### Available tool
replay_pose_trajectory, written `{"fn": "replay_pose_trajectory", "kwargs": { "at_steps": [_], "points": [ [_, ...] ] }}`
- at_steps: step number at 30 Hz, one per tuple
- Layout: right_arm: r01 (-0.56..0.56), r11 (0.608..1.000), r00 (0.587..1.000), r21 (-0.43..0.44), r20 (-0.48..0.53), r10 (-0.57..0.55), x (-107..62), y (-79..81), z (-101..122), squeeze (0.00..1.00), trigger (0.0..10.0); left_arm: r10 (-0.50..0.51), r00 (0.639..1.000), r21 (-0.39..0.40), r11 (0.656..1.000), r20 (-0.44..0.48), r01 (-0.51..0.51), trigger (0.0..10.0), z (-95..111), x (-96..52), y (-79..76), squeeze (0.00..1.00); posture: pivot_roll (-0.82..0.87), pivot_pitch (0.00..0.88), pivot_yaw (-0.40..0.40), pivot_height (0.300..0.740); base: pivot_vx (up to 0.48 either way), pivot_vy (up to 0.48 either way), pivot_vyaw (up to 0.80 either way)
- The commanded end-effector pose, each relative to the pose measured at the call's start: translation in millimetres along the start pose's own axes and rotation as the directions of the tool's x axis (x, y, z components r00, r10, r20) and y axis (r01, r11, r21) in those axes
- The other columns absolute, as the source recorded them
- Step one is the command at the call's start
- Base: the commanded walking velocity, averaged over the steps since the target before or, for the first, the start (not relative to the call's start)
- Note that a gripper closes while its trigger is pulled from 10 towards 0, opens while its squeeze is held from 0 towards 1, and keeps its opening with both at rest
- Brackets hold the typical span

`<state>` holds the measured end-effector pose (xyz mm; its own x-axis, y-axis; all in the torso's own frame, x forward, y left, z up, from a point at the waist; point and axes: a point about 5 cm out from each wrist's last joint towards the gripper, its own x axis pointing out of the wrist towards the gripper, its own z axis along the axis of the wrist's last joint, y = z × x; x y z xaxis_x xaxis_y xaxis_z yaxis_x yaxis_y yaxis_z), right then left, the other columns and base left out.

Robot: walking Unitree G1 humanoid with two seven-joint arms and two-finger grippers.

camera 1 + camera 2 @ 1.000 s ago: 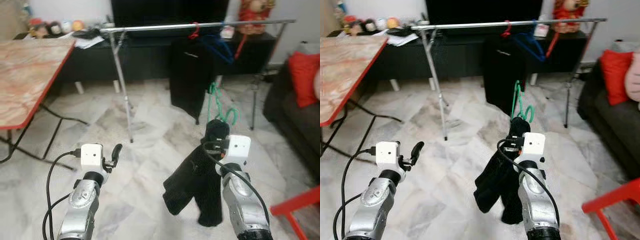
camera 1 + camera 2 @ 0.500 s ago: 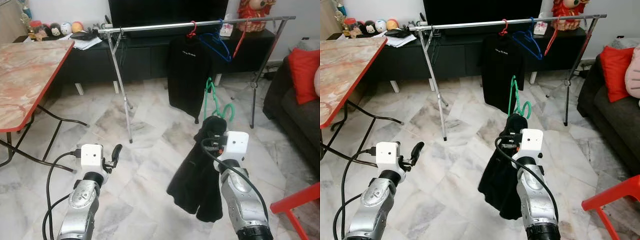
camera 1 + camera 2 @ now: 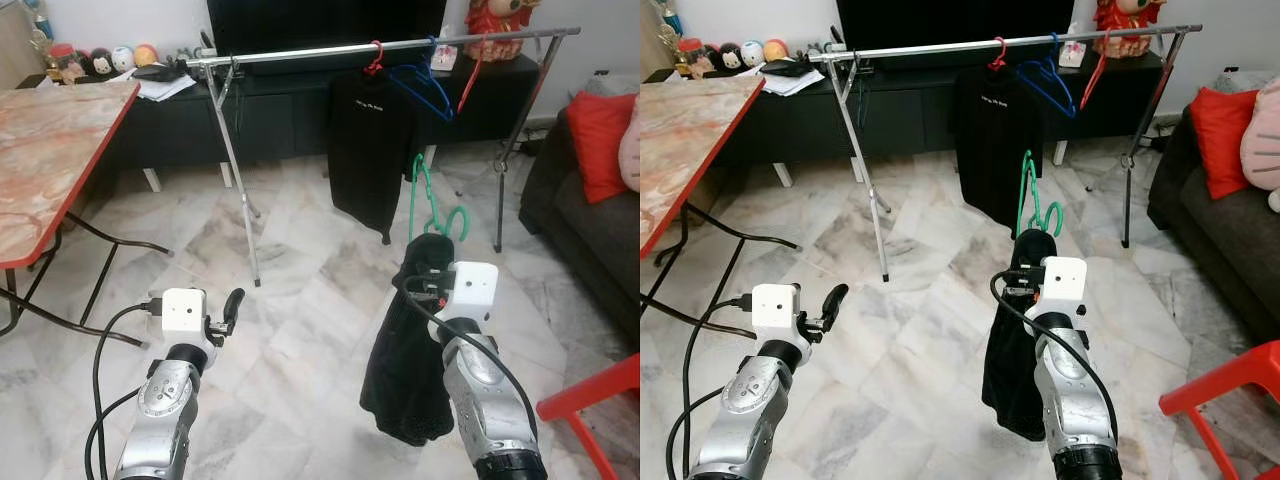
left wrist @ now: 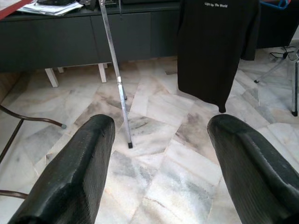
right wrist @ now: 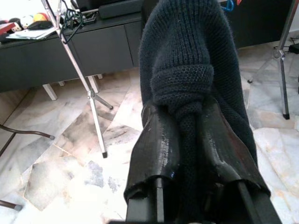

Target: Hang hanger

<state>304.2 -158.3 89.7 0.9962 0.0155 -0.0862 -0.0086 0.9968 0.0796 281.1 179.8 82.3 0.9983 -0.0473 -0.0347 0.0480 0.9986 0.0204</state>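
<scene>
My right gripper [image 3: 432, 262] is shut on a green hanger [image 3: 432, 205] draped with a dark knitted garment [image 3: 405, 370] that hangs down toward the floor. In the right wrist view the fingers [image 5: 156, 154] pinch the bunched knit [image 5: 187, 60]. A silver clothes rail [image 3: 380, 46] stands ahead, in front of the TV cabinet. It carries a black T-shirt [image 3: 366, 150] on a red hanger, a blue hanger [image 3: 425, 85] and another red hanger [image 3: 468, 82]. My left gripper [image 3: 230, 308] is held low at the left, open and empty, its fingers [image 4: 79, 172] wide apart.
A red-edged marble-patterned table [image 3: 45, 150] stands at the left. A dark sofa with a red cushion [image 3: 597, 130] is at the right, and a red chair [image 3: 590, 400] sits at the lower right. The rail's legs [image 3: 240, 200] rest on marble floor.
The camera has shifted slightly and steadied. The garment on the green hanger has swung in to hang straighter under my right gripper. Both grippers keep their pose.
</scene>
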Motion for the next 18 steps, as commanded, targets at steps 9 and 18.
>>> {"fn": "replay_pose_trajectory", "kwargs": {
  "at_steps": [9, 18],
  "points": [
    [-0.019, 1.000, 0.999, -0.014, 0.033, 0.019, 4.7, 4.8, 8.9, 0.00, 10.0, 0.001, 1.000, 0.023, 1.000, 0.001, -0.001, 10.0, 2.5, -0.4, 0.6, 0.00, -0.01, 0.015, 0.020, 0.740, 0.000, 0.000, 0.00],
    [-0.004, 1.000, 1.000, -0.002, 0.026, 0.004, 5.4, 1.9, 8.2, 0.00, 10.0, 0.002, 1.000, 0.020, 1.000, 0.002, -0.002, 10.0, 2.8, 0.0, 0.4, 0.00, -0.01, 0.015, 0.020, 0.740, 0.000, 0.000, 0.00]
  ]
}}
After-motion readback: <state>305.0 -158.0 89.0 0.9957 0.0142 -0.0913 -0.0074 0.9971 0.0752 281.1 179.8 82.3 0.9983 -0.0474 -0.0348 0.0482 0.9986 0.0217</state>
